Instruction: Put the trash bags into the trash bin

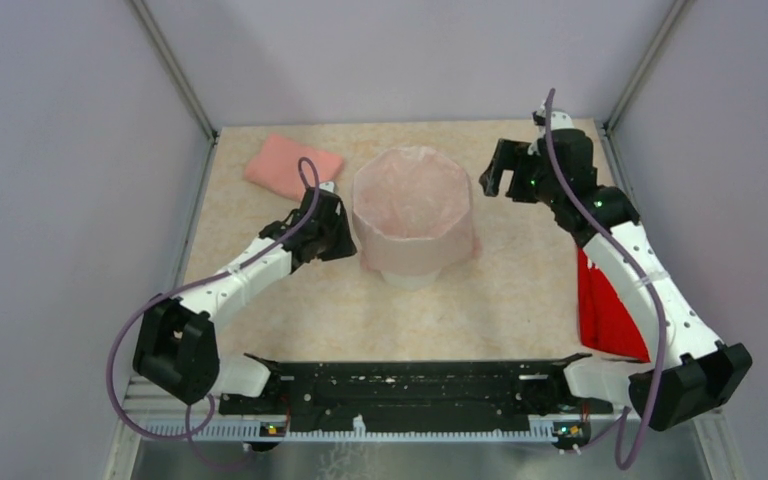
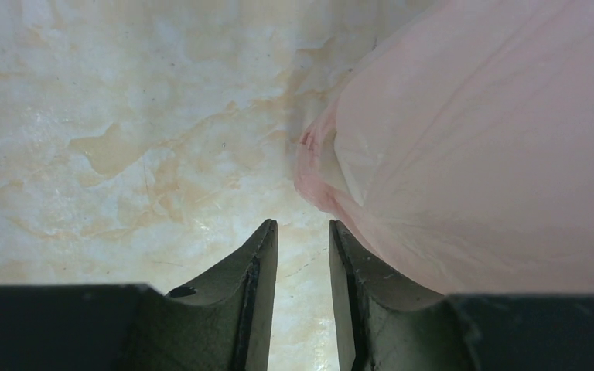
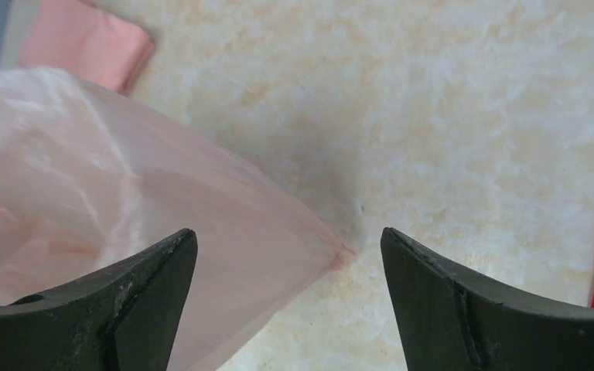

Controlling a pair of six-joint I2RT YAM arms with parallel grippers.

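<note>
To the left of and behind the white translucent faceted plastic bin (image 1: 410, 277), a folded salmon-pink cloth (image 1: 293, 165) lay on the marbled beige counter (image 1: 460, 320). Just left of the bin, the left hand (image 2: 303, 226) had its jaws narrowly parted, empty. A thin translucent pale pink plastic bag (image 1: 415, 200) lined the bin, draped over its rim and down its wall. Right of the bin, the right hand (image 3: 286, 232) gaped wide, empty. Farther right lay a flat red packet (image 1: 605, 310).
</note>
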